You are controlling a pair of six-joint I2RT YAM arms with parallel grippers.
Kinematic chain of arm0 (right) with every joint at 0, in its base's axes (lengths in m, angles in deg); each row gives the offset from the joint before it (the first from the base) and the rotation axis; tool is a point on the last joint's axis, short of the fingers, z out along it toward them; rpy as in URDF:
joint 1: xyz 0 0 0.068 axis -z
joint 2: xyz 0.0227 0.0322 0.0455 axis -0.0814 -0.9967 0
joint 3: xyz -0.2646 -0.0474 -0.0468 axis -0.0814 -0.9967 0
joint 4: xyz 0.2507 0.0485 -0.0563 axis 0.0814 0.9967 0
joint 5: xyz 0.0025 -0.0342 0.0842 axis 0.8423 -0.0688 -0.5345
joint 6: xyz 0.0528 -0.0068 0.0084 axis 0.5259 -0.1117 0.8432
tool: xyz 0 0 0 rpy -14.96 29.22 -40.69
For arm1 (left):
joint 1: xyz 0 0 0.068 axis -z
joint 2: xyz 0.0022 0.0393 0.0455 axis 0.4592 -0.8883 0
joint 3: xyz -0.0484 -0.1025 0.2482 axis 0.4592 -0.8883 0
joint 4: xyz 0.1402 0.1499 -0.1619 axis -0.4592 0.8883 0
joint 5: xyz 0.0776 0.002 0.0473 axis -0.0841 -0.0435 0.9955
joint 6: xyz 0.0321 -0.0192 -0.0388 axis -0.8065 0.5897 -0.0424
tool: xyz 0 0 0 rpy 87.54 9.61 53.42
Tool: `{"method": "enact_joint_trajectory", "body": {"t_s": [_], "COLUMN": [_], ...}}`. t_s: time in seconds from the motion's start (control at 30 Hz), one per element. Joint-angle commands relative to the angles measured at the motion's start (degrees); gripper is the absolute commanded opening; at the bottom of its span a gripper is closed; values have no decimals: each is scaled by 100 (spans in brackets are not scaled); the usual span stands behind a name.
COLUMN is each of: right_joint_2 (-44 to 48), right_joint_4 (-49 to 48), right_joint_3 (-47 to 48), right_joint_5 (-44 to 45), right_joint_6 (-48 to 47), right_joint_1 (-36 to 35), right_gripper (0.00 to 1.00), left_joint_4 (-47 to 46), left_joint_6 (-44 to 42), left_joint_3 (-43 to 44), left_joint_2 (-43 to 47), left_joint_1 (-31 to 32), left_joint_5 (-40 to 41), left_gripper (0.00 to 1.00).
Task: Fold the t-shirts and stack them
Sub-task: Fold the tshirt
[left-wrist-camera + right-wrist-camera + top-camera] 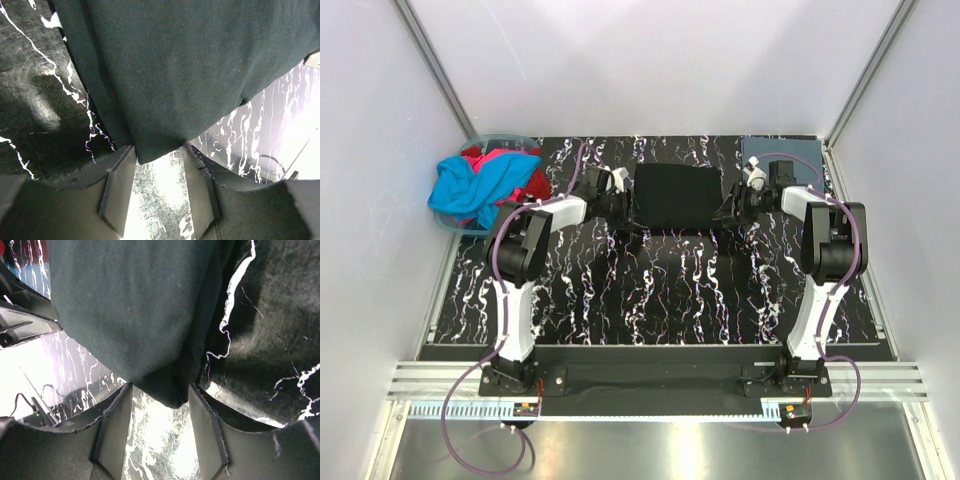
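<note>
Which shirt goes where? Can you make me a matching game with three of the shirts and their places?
Shirts:
1. black t-shirt
2. cyan t-shirt
3. blue-grey t-shirt

Places:
A. lying flat in the far right corner
B. in the middle, folded into a rectangle
C. crumpled in a heap at the far left

Pairs: 1-B, 2-C, 3-A

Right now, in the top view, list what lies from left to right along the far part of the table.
cyan t-shirt → left gripper → black t-shirt → right gripper → slate blue-grey t-shirt
</note>
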Motion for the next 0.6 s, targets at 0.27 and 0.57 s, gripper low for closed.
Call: {"method": "enact_joint_trajectory", "body": {"t_s": [0.27,0.57], "right_joint_2": [-87,-105], "right_joint_4": [43,52], "right_joint_3": [167,184], "right_joint_5": [-101,-136], "right_joint_6": [-245,-219], "right_joint_1": [-101,-101], "right_gripper": [53,35], "left_joint_4": [521,477], "left_joint_6": [-632,-580], "left_joint_3": [180,383], "left_joint_2": [143,-67], "left_joint_1": [36,45], "left_joint_5": [835,395], "left_gripper": [52,19]}}
